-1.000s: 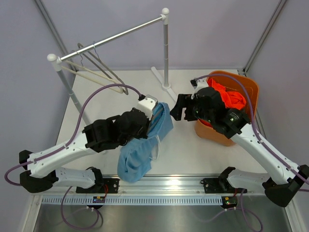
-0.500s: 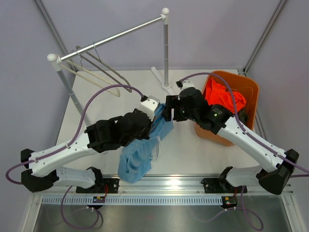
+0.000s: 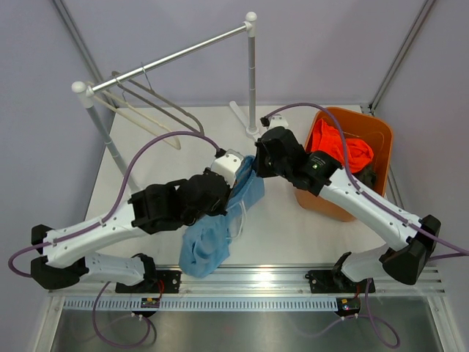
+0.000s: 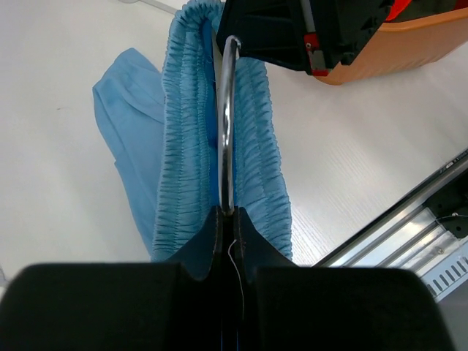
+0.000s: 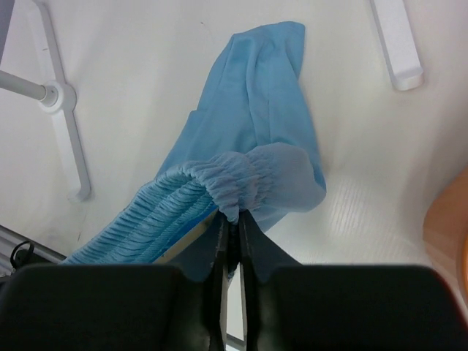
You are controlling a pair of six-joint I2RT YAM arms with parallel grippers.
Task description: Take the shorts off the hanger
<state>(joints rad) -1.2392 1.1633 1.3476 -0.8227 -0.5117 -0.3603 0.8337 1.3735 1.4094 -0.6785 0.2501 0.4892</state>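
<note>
Left hand is clamped on the chrome wire hanger. The light blue cloth shorts hang on that wire by the gathered waistband, legs drooping toward the white desk. Right hand pinches the waistband's end.

Risks: the pinch takes only a thin fold, so the elastic may slip out under pull. Pulling across the wire rather than along it may snag the band or twist the hanger in the left grip.

Clearance: the orange plastic tub sits just beside the right arm, and the silver rack post stands near behind. Open room lies toward the desk's near edge.
</note>
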